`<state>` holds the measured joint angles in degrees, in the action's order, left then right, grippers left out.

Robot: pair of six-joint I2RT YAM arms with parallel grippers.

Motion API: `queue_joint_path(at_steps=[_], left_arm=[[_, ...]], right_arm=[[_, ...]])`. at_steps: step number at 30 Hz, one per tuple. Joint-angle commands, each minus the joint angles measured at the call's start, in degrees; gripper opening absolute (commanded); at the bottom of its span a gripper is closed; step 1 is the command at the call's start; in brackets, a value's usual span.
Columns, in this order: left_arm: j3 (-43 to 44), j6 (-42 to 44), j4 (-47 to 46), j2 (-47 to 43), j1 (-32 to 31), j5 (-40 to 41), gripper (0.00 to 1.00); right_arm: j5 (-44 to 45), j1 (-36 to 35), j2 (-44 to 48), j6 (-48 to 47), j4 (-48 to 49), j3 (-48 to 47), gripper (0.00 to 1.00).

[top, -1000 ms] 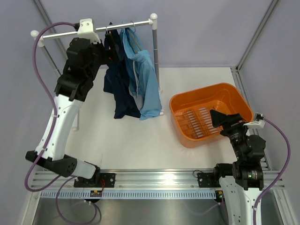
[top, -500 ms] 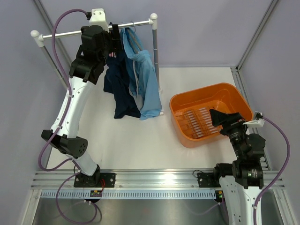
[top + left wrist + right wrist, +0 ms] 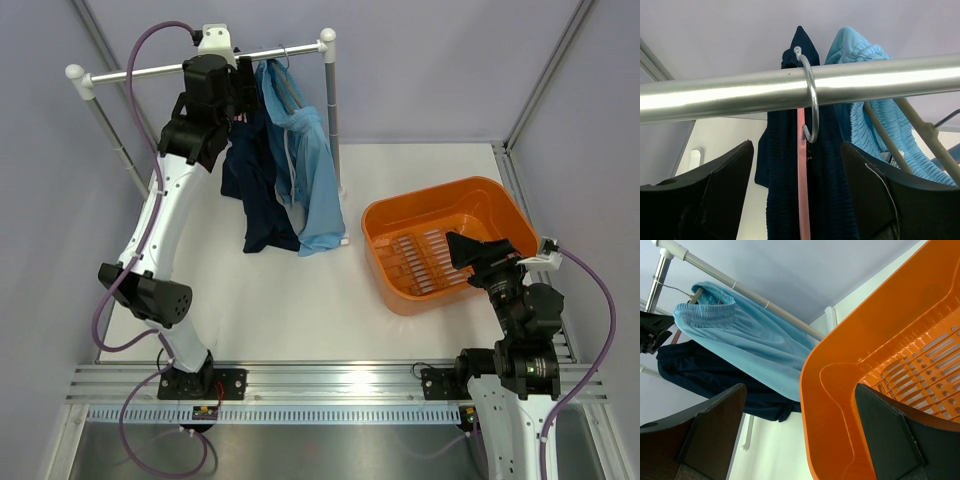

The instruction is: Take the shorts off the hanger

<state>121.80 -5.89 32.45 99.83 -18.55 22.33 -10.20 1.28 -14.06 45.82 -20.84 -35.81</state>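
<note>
Dark navy shorts [image 3: 255, 190] and light sky blue shorts [image 3: 312, 165] hang from hangers on a white rail [image 3: 140, 72]. My left gripper [image 3: 243, 88] is up at the rail, by the navy pair's top. Seen from the left wrist, a metal hook [image 3: 812, 100] loops over the rail [image 3: 715, 95], with a pink hanger stem [image 3: 801, 175] below it. My left gripper [image 3: 797, 150] stands open around the navy shorts [image 3: 782, 190] and the stem, its fingers [image 3: 715, 190] apart from the cloth. The blue shorts [image 3: 865, 115] hang just to the right. My right gripper [image 3: 468, 250] is open and empty over the basket.
An orange slotted basket [image 3: 385, 225] sits on the white table at the right, also filling the right wrist view [image 3: 850, 390]. The rail's upright post [image 3: 333, 120] stands right of the blue shorts. Grey walls close in behind and at both sides.
My left arm has lowered and swung right along the rail to the navy shorts' hanger, and its jaws have narrowed somewhat. The right arm and the shorts have not moved.
</note>
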Motion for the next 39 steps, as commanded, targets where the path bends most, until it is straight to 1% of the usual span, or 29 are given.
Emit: queue_joint_path(at_steps=[1, 13, 16, 19, 20, 23, 24, 26, 27, 28, 30, 31, 39], left_arm=[[2.0, -0.4, -3.3, 0.3, 0.7, -0.4, 0.74], [2.7, -1.7, -3.4, 2.6, 1.9, -3.3, 0.71], [2.7, -1.6, -3.8, 2.9, 1.9, -3.9, 0.67], [3.0, -1.7, -3.8, 3.4, 1.9, -4.0, 0.61], [3.1, -1.7, -3.8, 3.4, 1.9, -4.1, 0.56], [3.1, -1.5, -4.0, 3.6, 2.0, -4.2, 0.46], [3.3, -1.5, -4.1, 3.7, 2.0, -4.2, 0.4], [3.4, -1.2, -4.4, 3.9, 1.9, -4.0, 0.31], [3.5, -1.1, -4.5, 3.9, 1.9, -3.7, 0.21], [3.6, -1.1, -4.5, 3.8, 2.0, -3.3, 0.15], [3.7, -1.2, -5.1, 3.4, 1.9, -2.6, 0.04], [3.8, -1.2, -5.3, 2.8, 1.9, -2.3, 0.0], [4.7, -1.1, -4.8, -0.4, 1.9, -4.0, 0.0]], right_arm=[[-0.3, 0.3, -0.2, -0.5, 2.3, 0.0, 1.0], [0.0, 0.3, -0.5, -0.8, 2.4, -0.5, 1.0], [0.0, 0.3, -0.5, -0.7, 2.6, -0.6, 0.99], [0.1, 0.3, -0.8, -0.9, 2.6, -0.6, 0.99], [0.1, 0.3, -0.9, -0.9, 2.6, -0.6, 0.99], [0.1, 0.3, -1.1, -1.1, 2.7, -0.6, 1.0], [0.1, 0.3, -1.2, -1.1, 2.6, -0.5, 0.99], [0.0, 0.3, -1.3, -1.2, 2.7, -0.4, 0.99], [0.1, 0.3, -1.3, -1.2, 2.8, -0.3, 1.0], [0.1, 0.3, -1.3, -1.2, 2.7, -0.3, 0.99], [0.1, 0.3, -1.3, -1.2, 2.8, -0.2, 1.0], [0.1, 0.3, -1.3, -1.3, 2.9, -0.1, 0.99], [-0.9, 0.3, -1.6, -1.9, 3.5, 0.2, 1.0]])
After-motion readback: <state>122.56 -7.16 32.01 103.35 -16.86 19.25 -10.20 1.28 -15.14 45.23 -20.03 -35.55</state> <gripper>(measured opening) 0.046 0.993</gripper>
